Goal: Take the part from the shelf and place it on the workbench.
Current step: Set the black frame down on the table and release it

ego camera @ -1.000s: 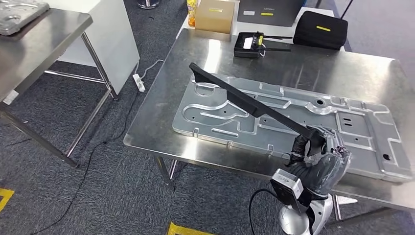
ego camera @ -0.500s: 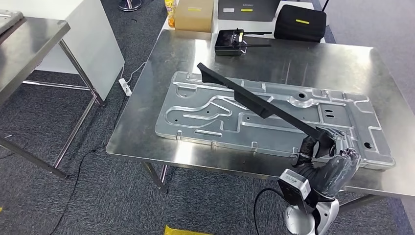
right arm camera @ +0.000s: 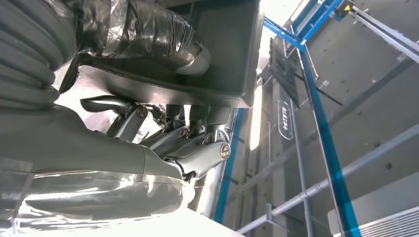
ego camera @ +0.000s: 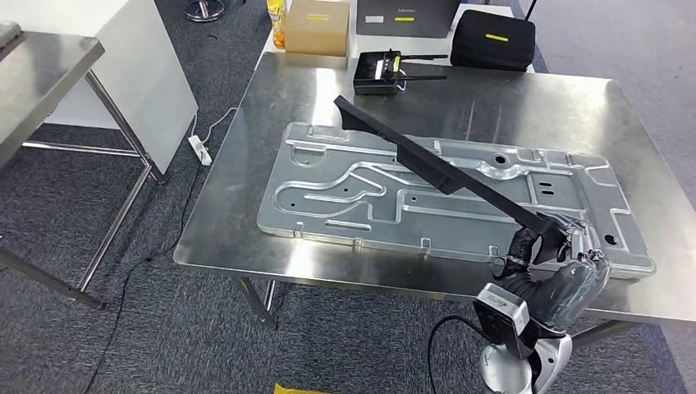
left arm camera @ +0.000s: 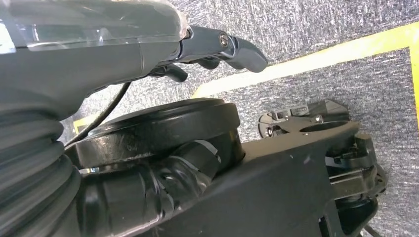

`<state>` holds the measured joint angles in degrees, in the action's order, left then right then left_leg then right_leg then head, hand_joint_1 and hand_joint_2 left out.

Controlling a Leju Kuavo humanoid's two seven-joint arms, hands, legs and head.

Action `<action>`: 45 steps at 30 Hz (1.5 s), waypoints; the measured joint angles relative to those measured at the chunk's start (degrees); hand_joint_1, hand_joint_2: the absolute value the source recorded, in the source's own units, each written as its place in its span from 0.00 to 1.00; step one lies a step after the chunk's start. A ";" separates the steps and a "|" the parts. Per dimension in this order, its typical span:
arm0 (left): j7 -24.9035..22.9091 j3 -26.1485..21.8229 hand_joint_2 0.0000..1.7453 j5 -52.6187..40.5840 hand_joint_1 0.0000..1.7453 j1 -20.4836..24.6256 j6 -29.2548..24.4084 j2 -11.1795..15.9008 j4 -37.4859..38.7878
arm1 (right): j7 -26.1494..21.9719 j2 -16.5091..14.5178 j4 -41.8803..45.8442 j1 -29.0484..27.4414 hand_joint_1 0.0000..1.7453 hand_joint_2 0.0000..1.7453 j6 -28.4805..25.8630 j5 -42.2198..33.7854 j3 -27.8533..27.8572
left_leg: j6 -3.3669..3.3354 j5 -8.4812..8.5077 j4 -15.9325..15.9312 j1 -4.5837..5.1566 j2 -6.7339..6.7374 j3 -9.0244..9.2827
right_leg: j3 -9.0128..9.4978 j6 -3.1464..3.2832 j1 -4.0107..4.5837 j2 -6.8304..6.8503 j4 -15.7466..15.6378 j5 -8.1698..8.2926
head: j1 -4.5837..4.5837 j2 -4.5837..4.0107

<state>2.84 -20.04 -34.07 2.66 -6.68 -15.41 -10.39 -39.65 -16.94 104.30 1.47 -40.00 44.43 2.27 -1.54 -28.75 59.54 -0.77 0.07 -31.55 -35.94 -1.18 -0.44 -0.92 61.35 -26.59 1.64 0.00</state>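
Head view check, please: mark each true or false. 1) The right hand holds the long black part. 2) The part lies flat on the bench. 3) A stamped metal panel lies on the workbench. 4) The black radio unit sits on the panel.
1) True: the right hand grips one end of the long black part.
2) False: it slants above the workbench, its far end raised.
3) True: the metal panel lies flat there.
4) False: the radio unit sits on the bench, beyond the panel.

even overhead light glares off the steel workbench (ego camera: 509,98), head view sharp, right wrist view blown out white
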 joint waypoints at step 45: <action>0.22 -0.27 1.00 -0.77 0.00 -0.07 -0.01 -0.22 -0.02 | -0.02 -0.07 -0.10 0.39 1.00 1.00 -0.02 0.47 0.44 | 0.50 0.14 -1.48 -0.07 -0.06 1.21 | -0.72 -0.48 -0.62 0.95 0.93 1.01 | -0.05 0.00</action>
<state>3.06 -20.31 -34.85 2.59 -6.69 -15.63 -10.40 -39.67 -17.00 104.20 1.86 -40.02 44.90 2.71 -1.04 -28.60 58.07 -0.84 0.01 -30.34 -36.66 -1.66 -1.06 0.04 62.28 -25.58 1.58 0.00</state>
